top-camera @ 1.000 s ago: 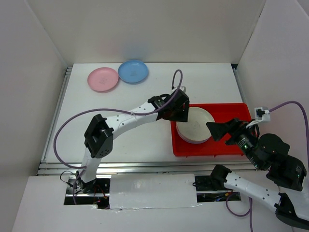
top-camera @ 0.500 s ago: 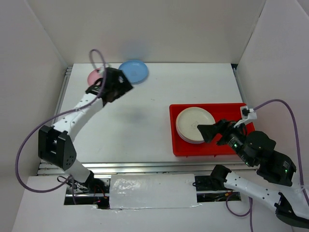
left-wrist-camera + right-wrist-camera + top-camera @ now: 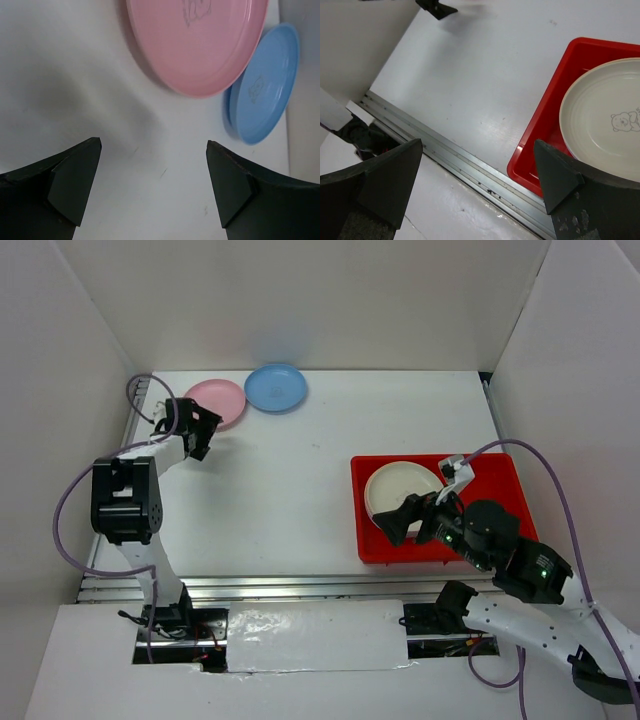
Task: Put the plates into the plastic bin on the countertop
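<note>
**Markings.** The cream plate (image 3: 605,125) carries a small line drawing of a bear, seen on its floor in the right wrist view. The pink plate (image 3: 195,40) and the blue plate (image 3: 262,85) each bear a faint outline figure at the centre. These figures show only in the left wrist view and are too pale to identify. The overhead view resolves none of the three prints.

**Task items.** The cream plate lies in the left half of the red bin (image 3: 500,475), which sits on the right side of the countertop (image 3: 300,480). The pink plate (image 3: 215,400) and the blue plate (image 3: 276,387) lie side by side at the far left of the countertop, outside the bin. Their rims appear to touch.

**Left gripper** (image 3: 197,430). The jaws stand wide apart with nothing between them. From the wrist, the left gripper (image 3: 152,145) frames bare countertop, with the pink plate just ahead of the fingertips.

**Right gripper** (image 3: 395,525). The jaws are spread fully and hold nothing. It hangs over the near left part of the bin. From the wrist, the right gripper (image 3: 476,145) frames the bin's corner wall (image 3: 540,125) and the metal rail (image 3: 445,150) along the front edge. The overhead view shows most of the rail (image 3: 300,585).
</note>
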Action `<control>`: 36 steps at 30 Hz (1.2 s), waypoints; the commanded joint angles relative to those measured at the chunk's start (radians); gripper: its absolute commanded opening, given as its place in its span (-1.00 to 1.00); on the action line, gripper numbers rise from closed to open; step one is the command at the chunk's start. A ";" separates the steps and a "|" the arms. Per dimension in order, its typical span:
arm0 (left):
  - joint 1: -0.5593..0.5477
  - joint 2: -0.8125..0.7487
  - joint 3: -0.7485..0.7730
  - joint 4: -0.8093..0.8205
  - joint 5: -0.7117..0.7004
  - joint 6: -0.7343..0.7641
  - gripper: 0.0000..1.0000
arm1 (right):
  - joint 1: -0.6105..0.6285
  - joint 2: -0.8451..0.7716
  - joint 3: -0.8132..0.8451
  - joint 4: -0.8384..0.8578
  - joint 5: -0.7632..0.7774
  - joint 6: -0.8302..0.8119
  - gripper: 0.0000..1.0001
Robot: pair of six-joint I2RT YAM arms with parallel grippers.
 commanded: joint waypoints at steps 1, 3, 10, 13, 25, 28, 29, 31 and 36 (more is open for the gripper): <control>0.054 0.048 0.008 0.170 0.014 -0.064 0.99 | -0.005 0.025 -0.023 0.052 -0.017 -0.031 1.00; 0.077 0.079 0.028 0.155 0.011 -0.072 0.99 | -0.005 0.045 -0.023 0.046 -0.013 -0.038 1.00; 0.097 0.282 0.328 -0.157 -0.056 -0.057 0.95 | -0.005 0.035 -0.023 0.058 -0.007 -0.037 1.00; 0.097 0.359 0.457 -0.293 -0.101 -0.050 0.80 | -0.006 0.032 -0.018 0.058 -0.003 -0.041 1.00; 0.138 0.335 0.450 -0.443 -0.130 -0.107 -1.00 | -0.008 0.027 0.014 0.036 0.025 -0.031 1.00; 0.146 0.155 0.374 -0.512 -0.262 -0.151 -1.00 | -0.008 0.022 0.020 0.027 0.023 -0.024 1.00; 0.141 0.020 0.299 -0.554 -0.309 -0.182 -1.00 | -0.008 0.022 0.022 0.030 0.022 -0.021 1.00; 0.114 -0.118 0.173 -0.557 -0.420 -0.184 -1.00 | -0.008 0.021 0.023 0.033 0.020 -0.018 1.00; -0.071 -0.447 -0.018 -0.266 -0.157 0.141 -1.00 | -0.011 0.018 0.045 0.049 0.054 0.006 1.00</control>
